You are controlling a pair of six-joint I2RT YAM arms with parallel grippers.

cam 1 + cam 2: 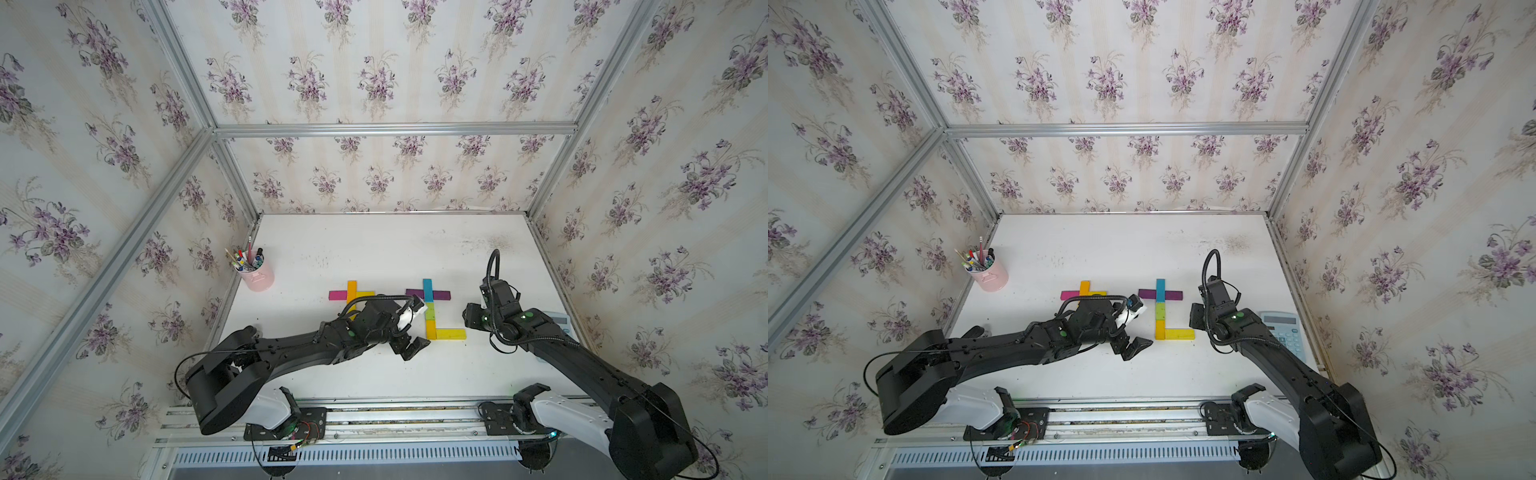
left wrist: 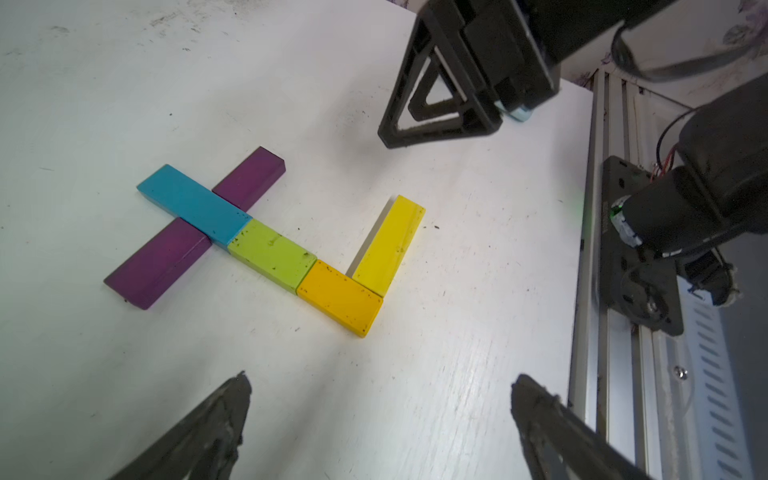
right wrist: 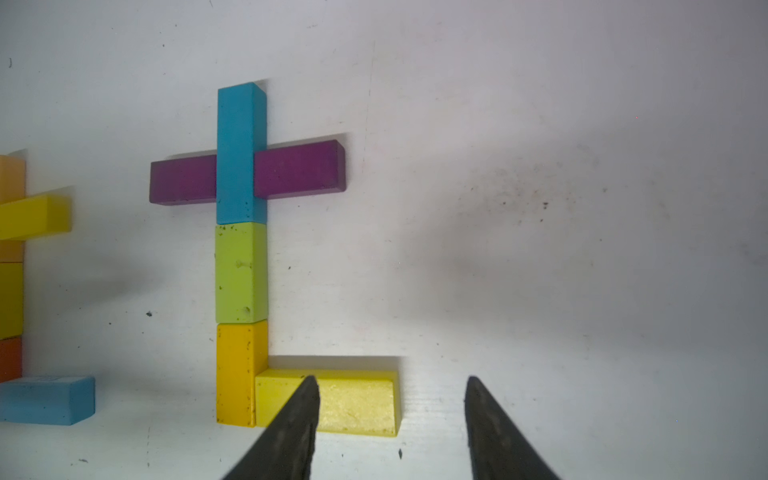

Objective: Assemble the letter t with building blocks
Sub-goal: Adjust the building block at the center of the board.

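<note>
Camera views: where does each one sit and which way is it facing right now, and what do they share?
Top views: high above the arms' base side, looking down over both arms at the table, left gripper and right gripper.
Left wrist: behind the open left gripper, looking across the purple-barred letter t to the right gripper.
Right wrist: looking down past its own open fingers onto that t.
Shared: every view shows that t.

Top views high overhead, wrist views close, sharing letter t
</note>
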